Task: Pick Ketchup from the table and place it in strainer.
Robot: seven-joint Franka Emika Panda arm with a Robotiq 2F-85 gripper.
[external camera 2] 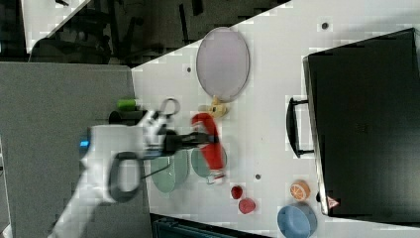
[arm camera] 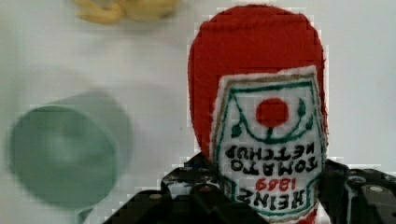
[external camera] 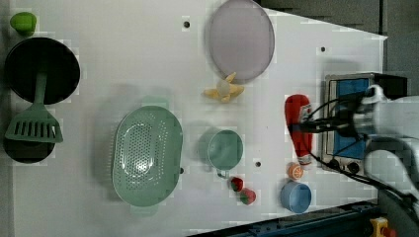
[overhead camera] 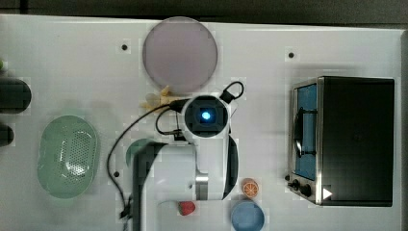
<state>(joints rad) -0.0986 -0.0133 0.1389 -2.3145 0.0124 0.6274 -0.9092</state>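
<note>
Now pinching soft, light plush Ketchup bottle [arm camera: 261, 107] around its middle with gripper [arm camera: 268, 200], fabric probably squashing, not slipping.

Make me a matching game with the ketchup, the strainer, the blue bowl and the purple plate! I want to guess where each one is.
Things:
1. Ketchup
2. strainer
3. blue bowl
4. purple plate

Places or states:
A. Sits next to the orange slice
B. Empty, beside the green cup
C. Held between the end effector's fingers
D. Lies just above the banana peel toy in the left view

Pairs: 1-C, 2-B, 3-A, 4-D
</note>
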